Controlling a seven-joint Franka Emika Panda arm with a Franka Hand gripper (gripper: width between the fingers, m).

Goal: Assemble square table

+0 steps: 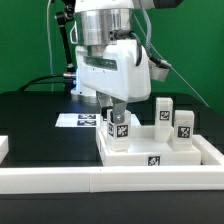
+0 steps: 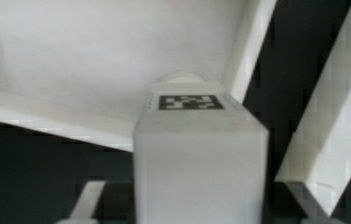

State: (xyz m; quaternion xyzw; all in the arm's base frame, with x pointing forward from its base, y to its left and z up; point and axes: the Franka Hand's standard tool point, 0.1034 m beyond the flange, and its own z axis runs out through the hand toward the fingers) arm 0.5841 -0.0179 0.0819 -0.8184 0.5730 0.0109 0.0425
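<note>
The square table's white slab point(image 1: 160, 150) lies at the exterior view's right, with a tag on its near edge. My gripper point(image 1: 115, 106) is shut on a white tagged leg point(image 1: 118, 128) that stands upright over the slab's left near corner. I cannot tell whether the leg touches the slab. Two more tagged legs point(image 1: 163, 110) point(image 1: 185, 122) stand at the slab's far right. In the wrist view the held leg point(image 2: 198, 150) fills the middle between my fingers point(image 2: 101, 200), with the slab's face point(image 2: 65, 90) and raised rim point(image 2: 255, 60) beyond it.
The marker board point(image 1: 78, 120) lies flat behind the slab at the exterior view's left. A long white rail point(image 1: 90, 182) runs along the near edge of the black table. A white block end point(image 1: 3, 148) shows at the far left edge.
</note>
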